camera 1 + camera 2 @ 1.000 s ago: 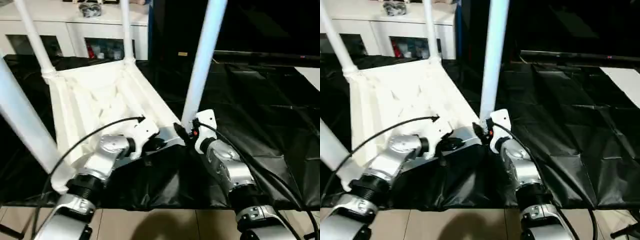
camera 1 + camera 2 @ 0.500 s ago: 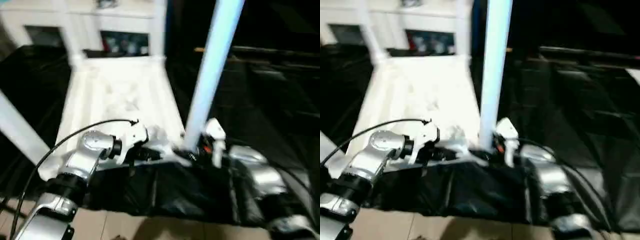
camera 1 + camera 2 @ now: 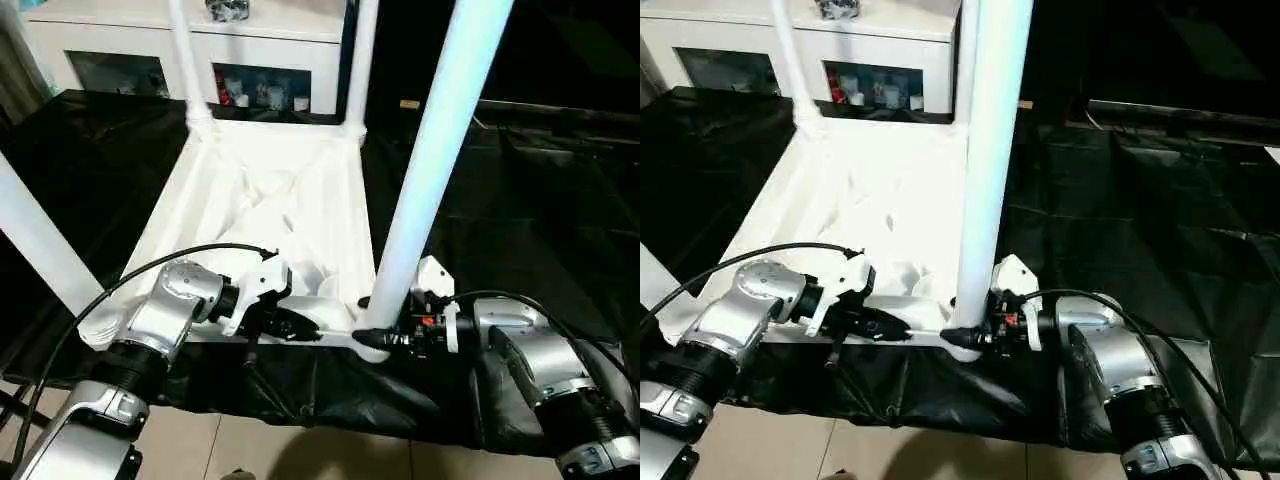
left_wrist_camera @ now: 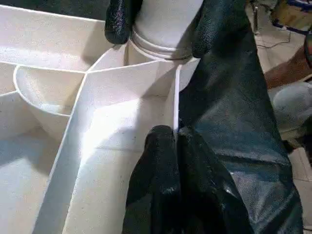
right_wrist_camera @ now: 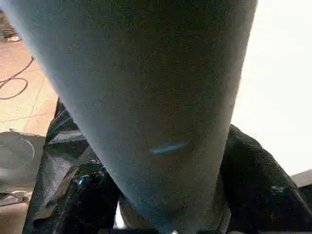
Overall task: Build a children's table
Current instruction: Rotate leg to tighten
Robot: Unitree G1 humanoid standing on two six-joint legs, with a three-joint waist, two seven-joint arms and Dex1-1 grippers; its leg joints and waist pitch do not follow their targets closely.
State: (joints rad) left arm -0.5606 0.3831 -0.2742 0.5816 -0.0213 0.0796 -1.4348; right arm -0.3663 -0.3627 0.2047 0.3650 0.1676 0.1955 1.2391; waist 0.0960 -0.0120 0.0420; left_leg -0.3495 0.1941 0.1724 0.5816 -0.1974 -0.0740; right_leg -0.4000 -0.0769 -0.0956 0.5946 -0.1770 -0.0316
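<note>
Left hand [image 3: 300,325]: my fingers are pinched shut on the near rim of the table [image 3: 270,190], lower centre of frame.
Table: lies upside down on the black bench [image 3: 560,200], legs up, now squarer to me than a second ago; part of that is my head turning.
Near leg [image 3: 425,170]: stands in the near right corner socket, centre right.
Right hand [image 3: 385,340]: has swung round low and straddles the leg's base, closing on it.
Meaning: I judge this leg is being seated; all four legs look fitted.
</note>
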